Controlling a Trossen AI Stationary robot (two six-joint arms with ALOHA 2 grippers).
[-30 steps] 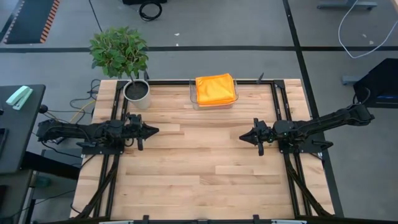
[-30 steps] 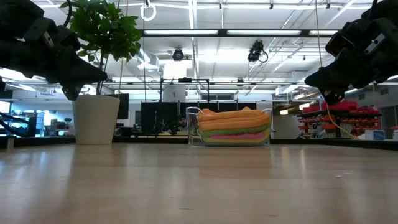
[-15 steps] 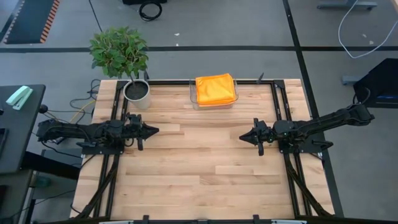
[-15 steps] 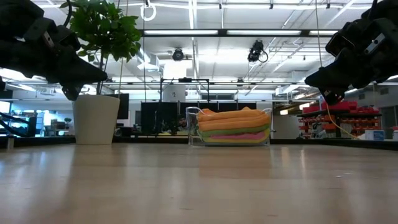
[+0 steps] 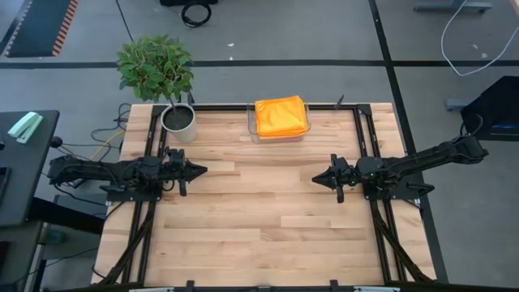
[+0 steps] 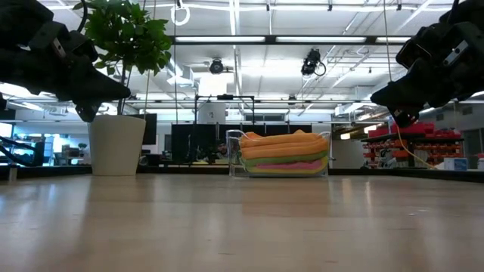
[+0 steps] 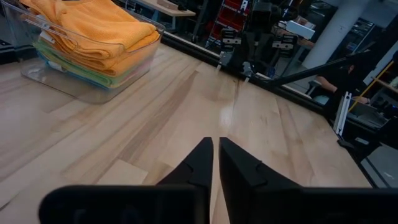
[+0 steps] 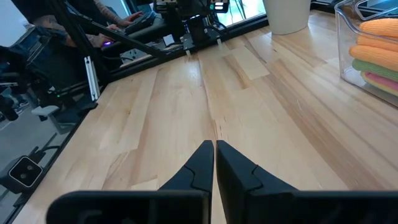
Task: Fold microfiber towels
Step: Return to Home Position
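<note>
One towel stack (image 5: 280,116), orange on top, sitting in the one bin (image 5: 252,130); left gripper (image 5: 200,170) and right gripper (image 5: 317,178) both pinched together, flanking bin's near side; one pot (image 5: 178,122) left of bin.

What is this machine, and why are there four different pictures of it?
It is a robot with two dark arms working at a wooden table. One picture looks straight down; there the left gripper and the right gripper point at each other across the table, both shut and holding nothing. Another picture looks level along the tabletop. The last two come from cameras on each arm's wrist, looking past its own fingers. At the table's far edge stands a clear bin filled with folded towels, orange on top, and beside it a potted plant.
</note>
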